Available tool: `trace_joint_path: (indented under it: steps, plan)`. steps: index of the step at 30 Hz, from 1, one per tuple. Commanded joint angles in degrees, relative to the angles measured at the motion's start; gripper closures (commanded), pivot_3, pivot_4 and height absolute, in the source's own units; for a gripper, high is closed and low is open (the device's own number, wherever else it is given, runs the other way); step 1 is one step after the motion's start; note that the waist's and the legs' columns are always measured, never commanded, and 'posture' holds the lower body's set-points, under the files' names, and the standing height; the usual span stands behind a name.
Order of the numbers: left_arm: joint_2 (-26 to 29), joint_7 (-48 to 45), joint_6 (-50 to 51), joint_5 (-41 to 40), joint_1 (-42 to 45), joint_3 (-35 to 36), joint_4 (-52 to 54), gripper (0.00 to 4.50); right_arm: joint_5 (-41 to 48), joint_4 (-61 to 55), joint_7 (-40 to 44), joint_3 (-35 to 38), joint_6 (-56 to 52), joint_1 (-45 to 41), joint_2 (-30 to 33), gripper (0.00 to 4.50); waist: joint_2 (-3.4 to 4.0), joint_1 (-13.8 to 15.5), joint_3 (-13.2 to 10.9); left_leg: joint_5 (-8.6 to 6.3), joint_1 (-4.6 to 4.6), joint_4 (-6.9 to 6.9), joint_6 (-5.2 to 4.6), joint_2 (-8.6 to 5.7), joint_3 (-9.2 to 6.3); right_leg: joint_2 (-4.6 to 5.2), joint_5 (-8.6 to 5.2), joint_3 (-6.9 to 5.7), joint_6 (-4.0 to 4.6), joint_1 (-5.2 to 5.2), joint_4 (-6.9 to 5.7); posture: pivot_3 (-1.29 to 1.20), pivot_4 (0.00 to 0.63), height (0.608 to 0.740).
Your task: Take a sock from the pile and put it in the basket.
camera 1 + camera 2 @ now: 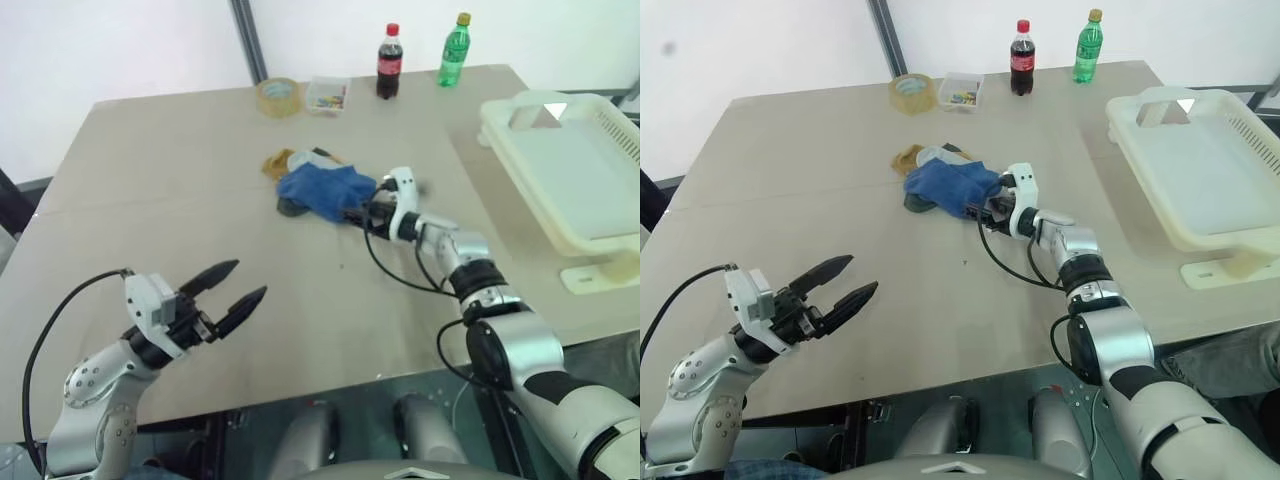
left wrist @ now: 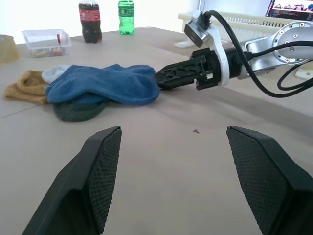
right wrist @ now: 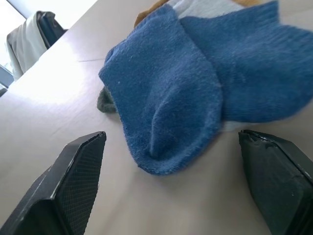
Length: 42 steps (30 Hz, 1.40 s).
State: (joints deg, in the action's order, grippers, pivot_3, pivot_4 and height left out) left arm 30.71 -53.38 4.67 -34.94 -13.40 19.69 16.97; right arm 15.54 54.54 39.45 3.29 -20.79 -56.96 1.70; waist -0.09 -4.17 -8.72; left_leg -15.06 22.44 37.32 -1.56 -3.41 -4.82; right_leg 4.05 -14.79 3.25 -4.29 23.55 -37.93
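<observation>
in the left eye view, the pile of socks is sitting near the middle of the table, a bit toward 12 o'clock. a blue sock is lying on top, with a yellow sock peeking out at its 10 o'clock side. the right gripper is reaching in from 4 o'clock, and its tips are right at the edge of the blue sock. the left gripper is hanging over the table at 8 o'clock, with its two black fingers spread apart and nothing between them. the basket is sitting at 2 o'clock, hanging partly over the table edge. at 12 o'clock a cola bottle, a green bottle, a small clear box and a roll of tape are standing in a row.

in the right eye view, the same things are lying the same way.

in the left wrist view, the left gripper's fingers are standing wide apart over bare table. past them the blue sock is lying over a dark green sock, and the right gripper's tip is right beside the blue sock.

in the right wrist view, the right gripper's fingers are standing wide apart, holding nothing. the toe of the blue sock is lying between them, a bit ahead, with a light grey sock behind it.
</observation>
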Motion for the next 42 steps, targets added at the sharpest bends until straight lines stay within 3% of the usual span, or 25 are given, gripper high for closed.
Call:
trace_joint_path:
  steps: [1,3,9,10,19,26,30,33,42]
  plan:
    - [0.12,0.08,-1.11,0.12,-0.24,0.44,1.53,0.81,-0.73,2.10,0.66,-0.17,0.80,-1.66,-1.38,0.57,0.00,0.05,0.00,0.00,0.00,0.00,0.00,0.00,0.00,0.00,0.00,0.00,0.00,0.00,0.00,0.00,0.150,0.740]
    - [0.12,0.12,-1.14,0.15,-0.36,0.45,1.61,0.81,-0.95,2.69,0.80,0.06,1.33,-2.03,-1.48,1.35,0.00,0.12,0.00,0.00,0.03,0.00,0.00,0.00,-0.01,0.01,0.00,-0.01,0.00,0.01,0.01,0.00,0.150,0.740]
    - [0.16,0.12,-1.30,0.32,-0.70,0.43,1.69,0.81,-1.42,2.67,1.34,0.39,1.89,-1.75,-1.50,4.33,0.01,0.23,0.01,0.02,0.07,0.00,0.03,-0.02,-0.01,0.01,0.00,-0.03,0.00,0.03,0.02,0.00,0.150,0.740]
    - [0.20,0.10,-1.26,0.32,-0.68,0.40,1.70,0.81,-1.52,2.53,1.36,0.38,1.99,-1.57,-1.45,4.47,0.01,0.24,0.01,0.01,0.06,0.00,0.01,-0.02,-0.02,0.01,0.00,-0.04,0.00,0.02,0.01,0.00,0.150,0.740]
    - [0.52,0.07,-0.34,0.25,-0.65,0.11,1.44,0.81,-4.94,-3.59,0.13,-2.53,3.10,1.51,0.14,4.47,0.01,0.43,0.00,0.01,0.10,0.00,0.03,-0.03,-0.06,0.01,0.00,-0.08,0.01,0.03,0.02,0.00,0.150,0.740]
    - [0.00,0.38,-0.28,1.03,-2.28,-0.51,2.27,0.81,-4.55,-28.63,3.84,-7.37,-7.86,12.86,5.97,4.47,0.02,0.74,0.00,0.03,0.28,0.00,0.06,-0.06,-0.08,0.07,0.00,-0.10,0.00,0.11,0.07,0.00,0.150,0.740]
    - [-0.28,0.45,-0.22,0.60,-3.66,-0.66,3.34,0.81,0.49,-47.62,8.53,-8.49,-21.95,23.67,14.28,4.47,0.02,1.10,0.00,-0.03,0.33,0.00,-0.05,-0.03,-0.09,0.11,0.00,-0.10,0.00,0.14,0.09,0.00,0.150,0.740]
    - [-0.24,0.24,-0.23,0.45,-4.19,-0.76,3.30,0.81,5.57,-58.39,14.76,-6.74,-29.54,34.04,25.45,4.47,0.04,2.27,0.01,-0.07,0.34,0.02,-0.12,-0.02,-0.19,0.17,-0.02,-0.23,0.03,0.09,0.18,0.00,0.150,0.740]
    - [0.88,-1.19,0.60,0.32,0.04,-1.92,0.58,0.81,18.65,-65.69,23.34,7.32,-36.16,43.75,44.92,4.47,0.00,3.22,0.03,-0.09,0.30,0.09,-0.16,0.00,-0.17,0.20,-0.02,-0.26,0.02,-0.09,0.22,0.00,0.150,0.740]
